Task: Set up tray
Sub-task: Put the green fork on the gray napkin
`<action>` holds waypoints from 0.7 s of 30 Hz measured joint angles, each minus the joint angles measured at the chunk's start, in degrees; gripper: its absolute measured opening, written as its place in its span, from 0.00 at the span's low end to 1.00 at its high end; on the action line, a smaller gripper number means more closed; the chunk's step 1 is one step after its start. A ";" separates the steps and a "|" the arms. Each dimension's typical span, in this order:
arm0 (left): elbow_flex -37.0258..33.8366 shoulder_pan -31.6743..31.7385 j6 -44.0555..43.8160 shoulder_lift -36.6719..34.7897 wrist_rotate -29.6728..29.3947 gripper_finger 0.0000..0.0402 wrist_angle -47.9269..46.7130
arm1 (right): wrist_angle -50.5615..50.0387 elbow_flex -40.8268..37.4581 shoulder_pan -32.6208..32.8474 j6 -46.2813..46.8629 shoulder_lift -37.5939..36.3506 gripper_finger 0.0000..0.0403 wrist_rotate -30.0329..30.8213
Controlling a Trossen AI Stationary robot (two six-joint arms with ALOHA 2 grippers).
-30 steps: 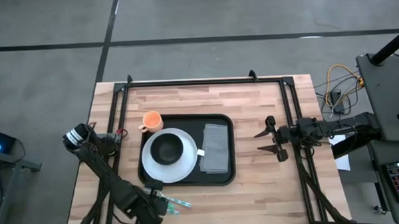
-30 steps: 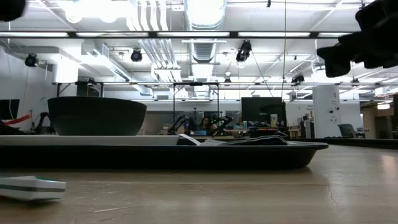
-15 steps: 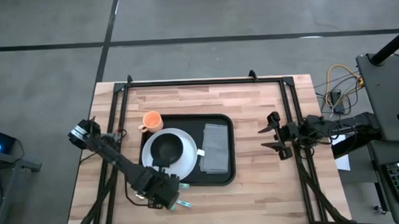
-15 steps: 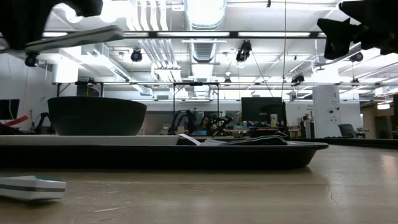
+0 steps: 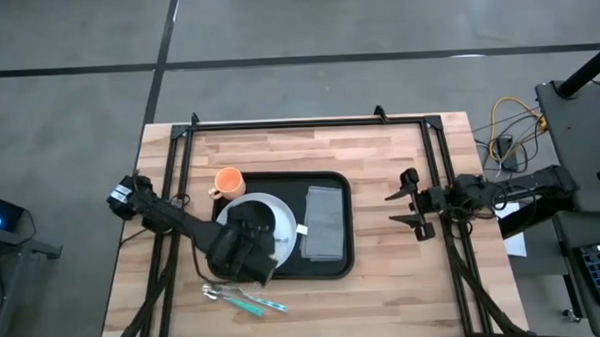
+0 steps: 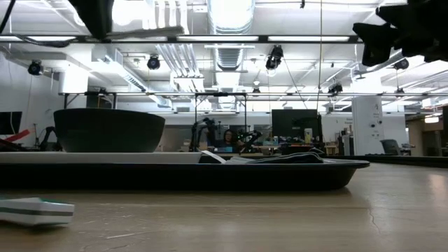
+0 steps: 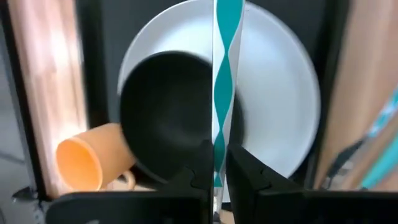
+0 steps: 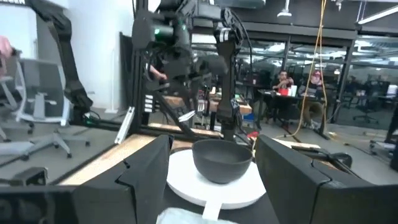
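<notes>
We carry teal-striped utensil [image 7: 222,93], left pincer [image 5: 245,252] clamped on it, over white plate [image 5: 278,221] with black bowl [image 7: 163,112]. Tray [image 5: 338,262] mid-surface. Right pincer [image 5: 409,205] apart, waiting near right edge. Next, we judge: set utensil down on tray; more cutlery [image 5: 247,299] lies near front edge.

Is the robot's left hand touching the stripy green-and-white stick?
Touching. In the left wrist view the left hand is shut on the teal-and-white striped utensil, pinched between its two fingers above the white plate.
</notes>
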 joint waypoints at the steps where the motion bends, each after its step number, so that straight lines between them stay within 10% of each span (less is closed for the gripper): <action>1: -0.04 0.95 0.00 0.00 -0.04 0.01 -0.40 | -0.02 0.01 0.00 -0.11 0.61 0.56 0.74; 21: 4.91 9.59 10.11 0.02 -4.35 0.01 5.23 | -0.84 18.22 0.00 -9.20 29.08 0.56 5.65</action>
